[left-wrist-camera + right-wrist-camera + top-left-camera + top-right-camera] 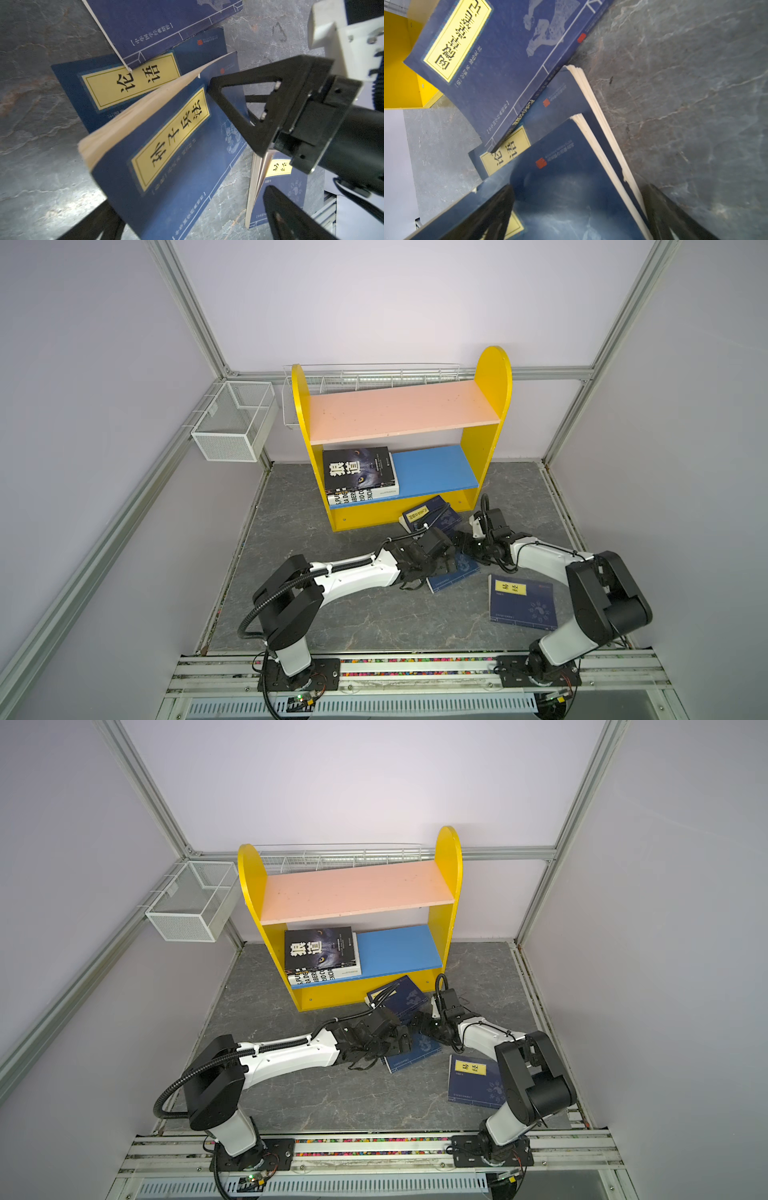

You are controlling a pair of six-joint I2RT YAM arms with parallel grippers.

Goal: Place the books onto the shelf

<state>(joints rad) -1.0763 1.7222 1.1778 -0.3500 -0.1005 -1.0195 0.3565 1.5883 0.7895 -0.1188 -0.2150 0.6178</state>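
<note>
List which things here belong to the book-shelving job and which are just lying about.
Job: yellow-sided two-tier shelf; black wolf-cover book and white book on its blue board; navy blue yellow-labelled books on the floor.
Lying about: white wire mesh baskets.

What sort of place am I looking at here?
Probably a robot test booth: aluminium frame with plain walls, two arms bolted to a rail, a toy-like shelf and books as props.

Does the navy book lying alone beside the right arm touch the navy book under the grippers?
Apart. The left wrist view shows bare floor between the lone navy book and the other navy book.
</note>
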